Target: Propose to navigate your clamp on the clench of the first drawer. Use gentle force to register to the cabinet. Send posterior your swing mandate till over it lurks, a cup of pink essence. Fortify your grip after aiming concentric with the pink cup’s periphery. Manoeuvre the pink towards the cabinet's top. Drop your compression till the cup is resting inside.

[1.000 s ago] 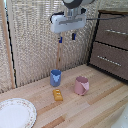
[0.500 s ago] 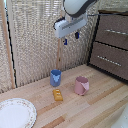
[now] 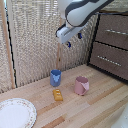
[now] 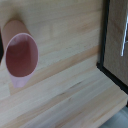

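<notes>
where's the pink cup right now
In the exterior view the pink cup stands upright on the wooden table, right of the blue cup and yellow block, short of the cabinet.

You see a dusty-pink cup (image 3: 81, 85) at the centre, a blue cup (image 3: 55, 77) at its ten o'clock and a yellow block (image 3: 58, 94) at its eight o'clock, all on pale wood-grain table (image 3: 100, 107). The cabinet (image 3: 112, 45) at two o'clock is dark brown with silver handles. The clamp (image 3: 74, 40) shows blue fingertips under a white arm. The plate (image 3: 15, 113) is cream with a patterned rim; the screen (image 3: 35, 40) is pale reed.
</notes>
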Tool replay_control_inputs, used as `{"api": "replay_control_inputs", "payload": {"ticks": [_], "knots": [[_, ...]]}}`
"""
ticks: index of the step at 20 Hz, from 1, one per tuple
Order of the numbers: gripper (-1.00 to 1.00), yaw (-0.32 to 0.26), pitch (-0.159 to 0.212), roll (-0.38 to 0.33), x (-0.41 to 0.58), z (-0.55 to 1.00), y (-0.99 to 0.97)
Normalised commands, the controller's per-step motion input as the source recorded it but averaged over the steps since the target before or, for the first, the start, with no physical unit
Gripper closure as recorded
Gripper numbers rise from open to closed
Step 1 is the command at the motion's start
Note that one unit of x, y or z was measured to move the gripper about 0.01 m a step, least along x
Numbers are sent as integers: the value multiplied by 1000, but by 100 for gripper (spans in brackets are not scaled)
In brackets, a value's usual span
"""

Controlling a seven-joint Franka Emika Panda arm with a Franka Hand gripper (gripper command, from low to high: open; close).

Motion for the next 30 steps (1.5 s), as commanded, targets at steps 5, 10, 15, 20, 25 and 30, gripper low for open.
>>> {"api": "replay_control_inputs", "payload": {"ticks": [5,10,15,20,25,30], "knots": [[-100,54,16,-372,17,47,-44],[-100,96,6,-297,-42,353,-8],[-100,150,0,-279,-227,366,-38],[-100,162,-22,-314,-248,193,-124],[-100,127,-15,-370,-219,-1,-240],[-100,90,0,-375,-151,-71,-290]]}}
